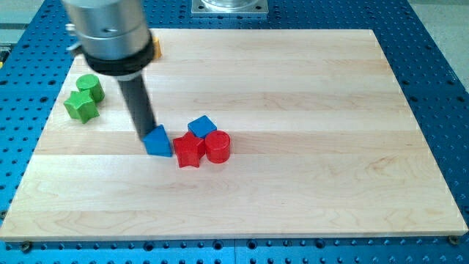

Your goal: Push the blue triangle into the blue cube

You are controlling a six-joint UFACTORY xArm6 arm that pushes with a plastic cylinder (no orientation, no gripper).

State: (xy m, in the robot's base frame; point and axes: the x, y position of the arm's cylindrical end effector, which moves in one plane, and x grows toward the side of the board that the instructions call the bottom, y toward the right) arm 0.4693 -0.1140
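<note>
A pale wooden board [293,198] lies on a blue perforated table, seen from above and slightly in front.

Starting at the view's left, two green blocks sit close together near the board's left edge: a green cylinder [89,86] toward the top and, just below it, a green star-shaped block [80,107]. A sliver of an orange block [155,50] peeks out behind the arm's wide metal housing; its shape cannot be made out.

Next comes the arm's dark rod, slanting down from the housing. My tip [147,136] rests against the left, upper edge of the blue triangle [157,141]. There are no jaws on this tool; it is a bare rod holding nothing, only pressing.

The blue triangle lies left of centre. Just to its right stands a red star-shaped block [190,150], which looks to touch or nearly touch it. The blue cube [201,126] sits just above that red block, up and to the right of the triangle, with a small gap between the two blue pieces. Farthest right in the cluster is a red cylinder [218,147], against the red star.

In my judgement, the push should run rightward and slightly toward the view's top, so the triangle slides into the cube rather than jamming against the red star. The tip would do better a little lower on the triangle's left side.

No containers are in view.
</note>
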